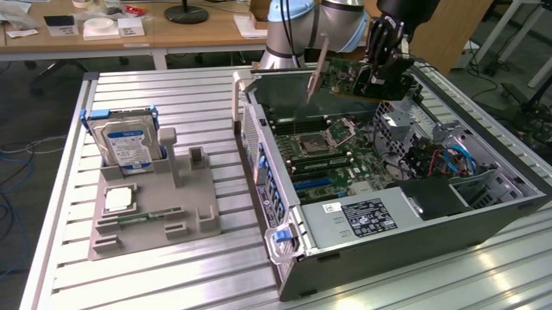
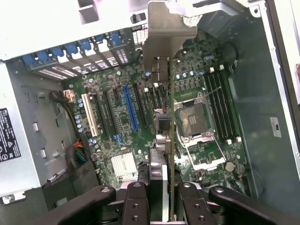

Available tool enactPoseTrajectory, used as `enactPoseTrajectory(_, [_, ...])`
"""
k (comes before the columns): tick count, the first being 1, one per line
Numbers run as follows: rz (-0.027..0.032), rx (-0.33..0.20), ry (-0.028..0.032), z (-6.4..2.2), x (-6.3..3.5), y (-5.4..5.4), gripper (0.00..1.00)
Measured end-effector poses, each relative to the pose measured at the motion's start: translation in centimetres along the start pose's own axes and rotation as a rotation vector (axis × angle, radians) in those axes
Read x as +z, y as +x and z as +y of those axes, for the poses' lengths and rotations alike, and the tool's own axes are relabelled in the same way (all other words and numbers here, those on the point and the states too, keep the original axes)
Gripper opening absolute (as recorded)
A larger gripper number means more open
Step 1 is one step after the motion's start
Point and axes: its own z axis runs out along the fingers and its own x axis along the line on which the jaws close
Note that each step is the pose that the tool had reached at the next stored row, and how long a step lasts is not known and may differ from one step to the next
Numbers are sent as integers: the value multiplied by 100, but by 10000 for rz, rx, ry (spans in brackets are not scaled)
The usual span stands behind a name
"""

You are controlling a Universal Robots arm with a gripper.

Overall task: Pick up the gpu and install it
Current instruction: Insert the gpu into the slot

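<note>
Now the gripper (image 2: 161, 202) pinches the gpu (image 2: 164, 42) from both flat sides, and the card stands on its edge. It hangs in the air over the open case (image 1: 414, 258), near the case's far edge in the exterior view. It touches nothing below.

I think the job right now is to line the card up over its slot. Under it lies the board (image 2: 122, 140). The long blue slot (image 2: 130, 108) looks like the right place. The card is not over it; it sits nearer the square socket (image 2: 194, 119). So it should slide across with the card straight, not leaning. The metal end should face the case wall with the blue clips (image 2: 70, 49). Go slow, and do not bump the socket.
</note>
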Motion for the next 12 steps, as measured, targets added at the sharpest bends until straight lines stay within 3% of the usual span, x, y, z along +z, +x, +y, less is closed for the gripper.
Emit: enactPoseTrajectory(12, [43, -1050, -12, -1, 9, 1, 28])
